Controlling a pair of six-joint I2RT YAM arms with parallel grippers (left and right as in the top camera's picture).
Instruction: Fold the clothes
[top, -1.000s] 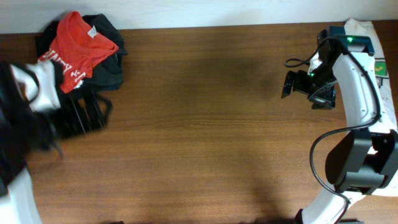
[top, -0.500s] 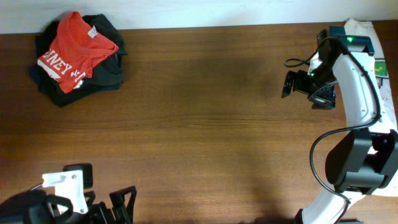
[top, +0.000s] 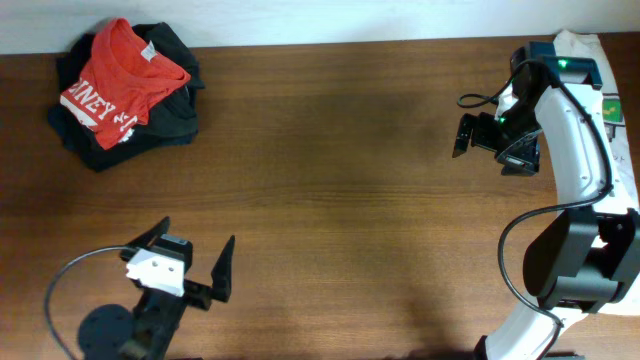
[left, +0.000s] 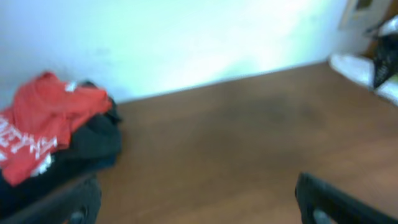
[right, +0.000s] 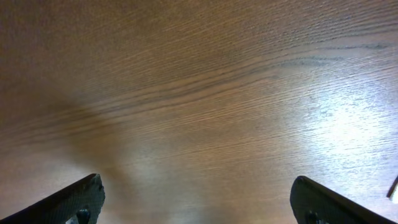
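Note:
The clothes lie in a heap at the table's far left corner: a crumpled orange-red T-shirt (top: 122, 78) with white lettering on top of dark garments (top: 168, 112). In the left wrist view the T-shirt (left: 43, 124) shows far off at the left, on the dark pile (left: 93, 146). My left gripper (top: 190, 248) hovers near the front left of the table, well short of the heap, open and empty (left: 199, 208). My right gripper (top: 462, 136) is at the far right, open over bare wood (right: 199, 205), holding nothing.
The brown wooden table (top: 340, 200) spans the view, with a white wall behind it. White items (top: 575, 42) lie at the far right corner beside the right arm's forearm, seen also as a white shape (left: 367, 71) in the left wrist view.
The left arm swept from beside the clothes heap down to the front left of the table, then edged forward. The right arm and the clothes stayed still.

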